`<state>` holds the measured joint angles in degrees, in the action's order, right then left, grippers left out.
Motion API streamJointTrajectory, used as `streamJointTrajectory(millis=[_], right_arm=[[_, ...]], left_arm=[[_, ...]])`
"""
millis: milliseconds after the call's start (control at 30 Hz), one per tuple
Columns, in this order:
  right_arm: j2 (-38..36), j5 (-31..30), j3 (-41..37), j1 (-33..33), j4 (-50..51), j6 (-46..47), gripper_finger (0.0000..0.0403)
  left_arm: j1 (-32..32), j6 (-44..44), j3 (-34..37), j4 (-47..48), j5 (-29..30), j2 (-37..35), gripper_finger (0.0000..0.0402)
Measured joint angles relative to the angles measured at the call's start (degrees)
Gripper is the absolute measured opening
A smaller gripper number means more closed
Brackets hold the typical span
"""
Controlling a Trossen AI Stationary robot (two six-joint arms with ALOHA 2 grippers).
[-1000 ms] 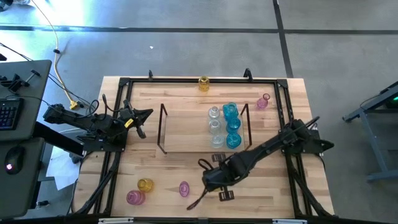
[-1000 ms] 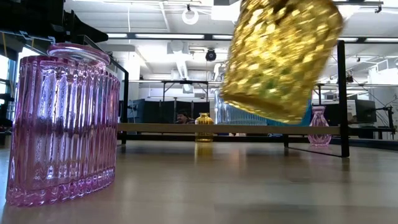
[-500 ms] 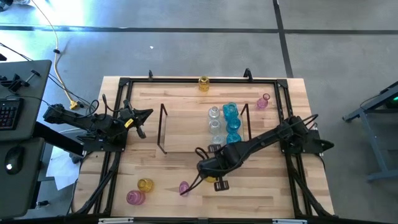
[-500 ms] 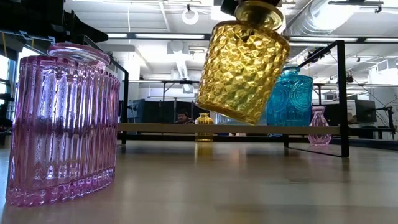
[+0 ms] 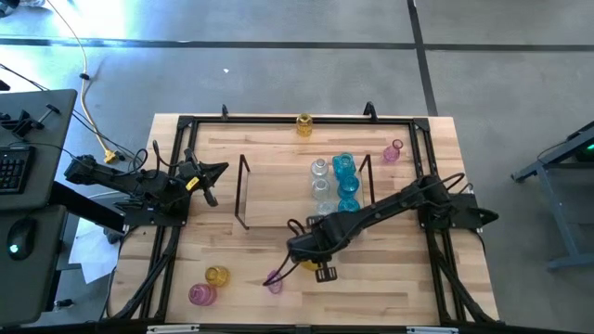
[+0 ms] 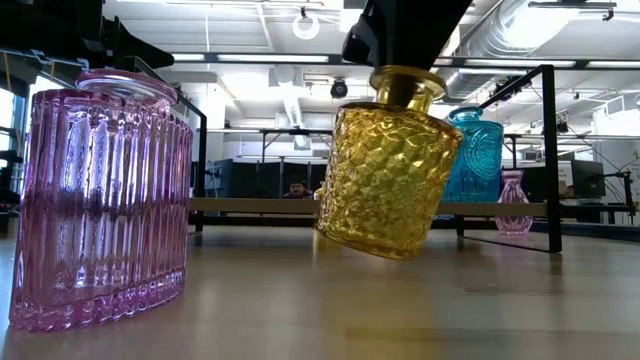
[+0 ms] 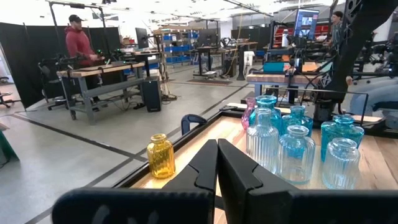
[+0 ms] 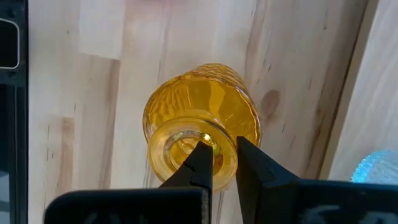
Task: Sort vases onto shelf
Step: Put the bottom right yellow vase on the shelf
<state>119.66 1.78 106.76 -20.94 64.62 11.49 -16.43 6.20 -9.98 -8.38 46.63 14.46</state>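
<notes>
A: How much of the sorting can be counted as done?

B: Roughly half, by judgement. At the table's (image 5: 278, 158) near edge, toward the left corner, a ribbed pink vase (image 5: 200, 295) and a small amber vase (image 5: 217, 276) are left standing, with a small pink vase (image 5: 275, 282) a little further right. Just beyond, a faceted amber vase (image 6: 388, 165) is held tilted above the table, pinched at its rim by the right claw (image 8: 219, 163).

A: And on the shelf?

B: Toward the right end of the shelf (image 5: 278, 190), clear and cyan vases (image 5: 336, 186) are lined up in two rows, about seven in all. Past the shelf, a yellow vase (image 5: 303, 124) is seen at the far edge and a pink bud vase (image 5: 393, 152) near the far right corner.

A: What is in the way?

B: The shelf's wire end frame (image 5: 368, 181) and the clustered glass must be cleared. The left claw (image 7: 216, 163) is pressed together, empty, waiting at the table's left edge.
</notes>
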Motion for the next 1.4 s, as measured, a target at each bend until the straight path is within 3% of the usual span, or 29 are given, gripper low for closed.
streamJointTrajectory(millis=[367, 800, 967, 1033, 1233, 1400], right_arm=[[0.0, 0.2, 0.0, 1.4, -1.4, -1.1, 0.0056], [0.0, -1.2, 0.0, 2.3, -3.1, -1.6, 0.006], [-2.0, -1.5, 0.0, 2.6, -1.2, -1.9, 0.0055], [-3.9, -3.6, 0.0, 1.8, 0.0, -2.7, 0.0044], [-11.0, -17.8, -1.7, -4.9, 2.3, -5.1, 0.0005], [-19.4, -25.6, -12.5, -9.5, -4.3, -2.0, 0.0002]], left_arm=[[0.0, 0.0, 0.0, -0.1, 0.0, 0.0, 0.0003], [0.2, -2.5, 0.0, 0.0, -0.4, 0.1, 0.0003], [0.3, -1.0, 0.0, -2.4, -14.9, 1.1, 0.0001], [0.2, -1.0, 0.0, -3.7, -17.8, 3.0, 0.0001], [0.3, -1.0, -3.4, -5.5, -18.2, 14.0, 0.0], [0.3, -0.5, -10.4, -6.3, -21.1, 26.4, 0.0]])
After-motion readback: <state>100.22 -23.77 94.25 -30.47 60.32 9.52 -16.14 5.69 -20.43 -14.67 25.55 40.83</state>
